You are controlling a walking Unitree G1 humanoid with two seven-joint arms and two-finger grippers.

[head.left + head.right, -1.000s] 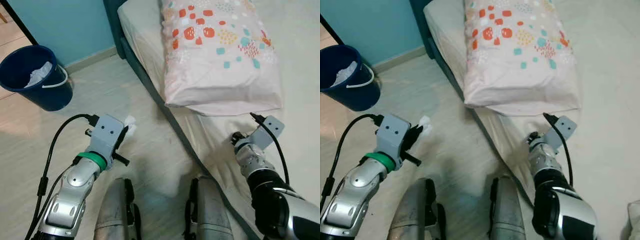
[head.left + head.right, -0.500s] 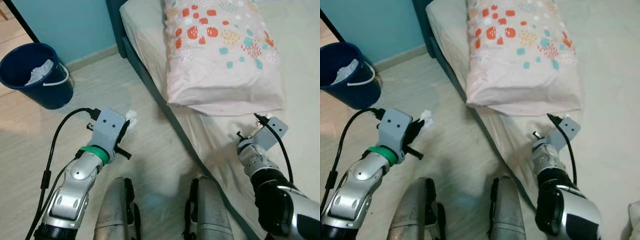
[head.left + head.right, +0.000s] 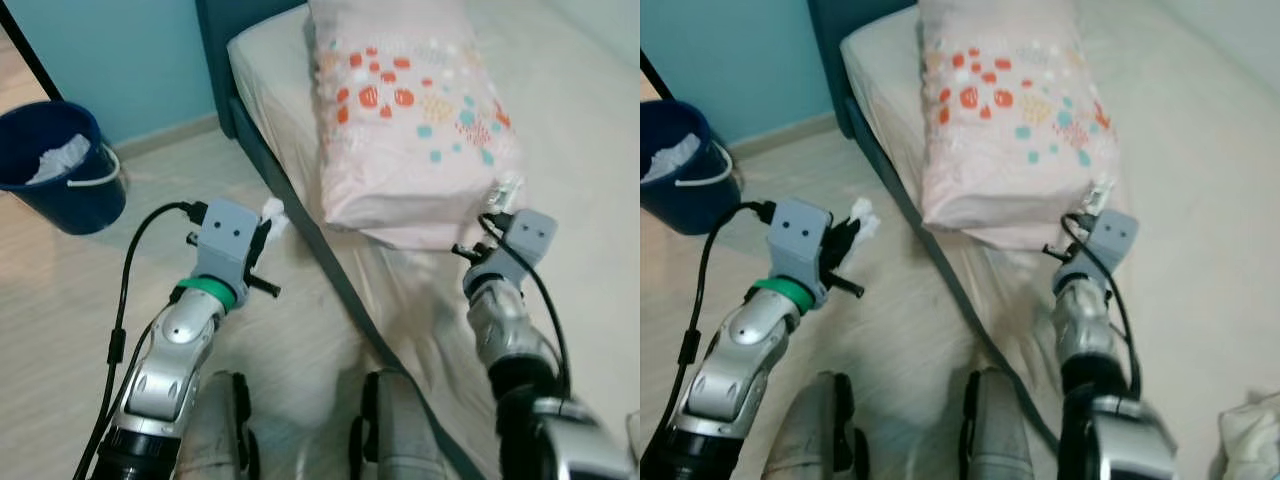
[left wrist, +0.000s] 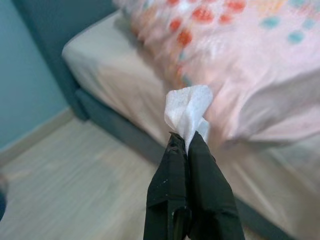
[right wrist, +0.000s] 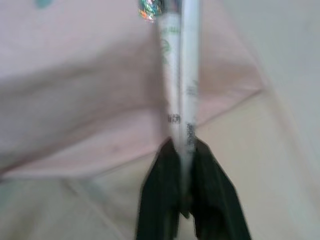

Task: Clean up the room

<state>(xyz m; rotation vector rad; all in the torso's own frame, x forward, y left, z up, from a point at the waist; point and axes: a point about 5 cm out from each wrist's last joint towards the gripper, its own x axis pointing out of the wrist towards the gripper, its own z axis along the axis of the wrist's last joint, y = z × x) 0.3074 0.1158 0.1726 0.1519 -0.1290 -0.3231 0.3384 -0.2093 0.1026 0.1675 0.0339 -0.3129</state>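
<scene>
My left gripper [image 4: 186,141] is shut on a crumpled white tissue [image 4: 189,106], held above the floor just beside the dark teal bed frame [image 3: 300,215]; the same tissue [image 3: 273,209] pokes out past the wrist mount. My right gripper [image 5: 182,146] is shut on a flat white wrapper [image 5: 177,75] with small print and a shiny end. It hovers over the mattress at the near corner of the pink spotted pillow [image 3: 410,120], where the wrapper [image 3: 511,188] sticks up. A blue bucket [image 3: 60,185] with white rubbish inside stands on the floor at the far left.
The bed's pale mattress [image 3: 570,120] runs along the right, its frame edge cutting diagonally between my arms. A teal wall [image 3: 120,50] backs the bucket. Something crumpled and white [image 3: 1250,440] lies on the bed at the near right. My legs [image 3: 300,430] stand on pale wood floor.
The camera has shifted. My right arm has risen toward the pillow's corner, so the wrapper now shows. The left arm still holds the tissue, a little higher and closer to the bed frame.
</scene>
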